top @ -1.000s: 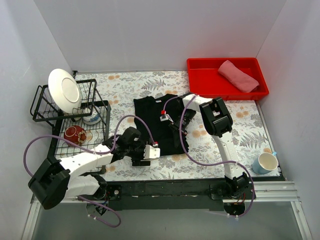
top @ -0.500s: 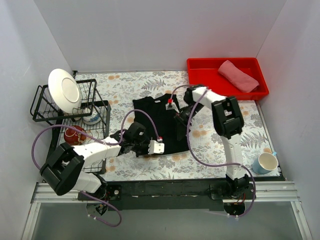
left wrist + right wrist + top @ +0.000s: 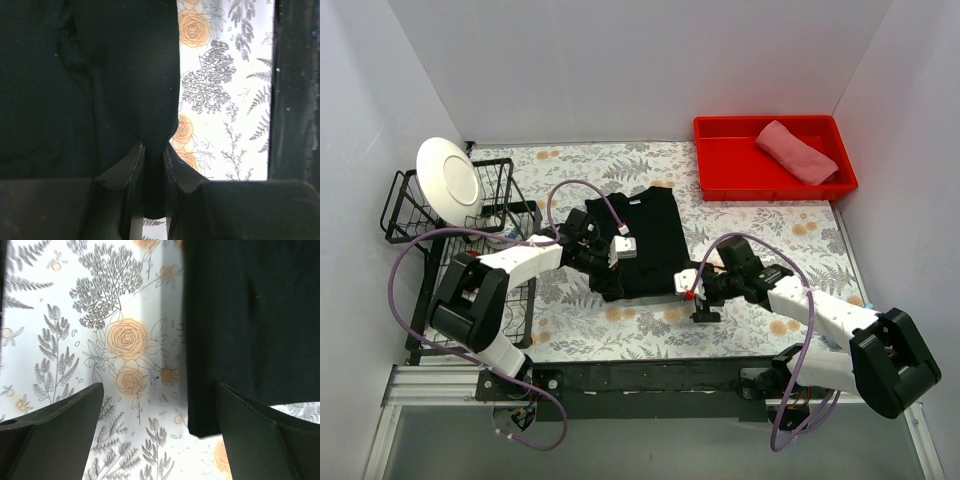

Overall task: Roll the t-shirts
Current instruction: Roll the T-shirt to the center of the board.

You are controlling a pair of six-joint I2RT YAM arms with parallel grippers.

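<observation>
Cloth is bunching between the fingers of my left hand (image 3: pixel 152 150), which is clamping a narrow fold on the left side of the black t-shirt (image 3: pixel 645 235). That shirt is lying folded into a rough square in the middle of the bench (image 3: pixel 570 165). My right hand (image 3: pixel 159 387) is hovering with its fingers wide apart, holding nothing, just beside the shirt's near right corner.

To do this step well, I am judging that both hands should be gripping the same near hem, level with each other, so the roll is starting straight and tight rather than skewing.

I am counting two t-shirts: the black one here and one salmon-pink t-shirt (image 3: pixel 798 150) lying in the single red tray (image 3: pixel 720 172) at the far right. One white plate (image 3: pixel 448 170) is standing in the wire rack (image 3: pixel 410 215).
</observation>
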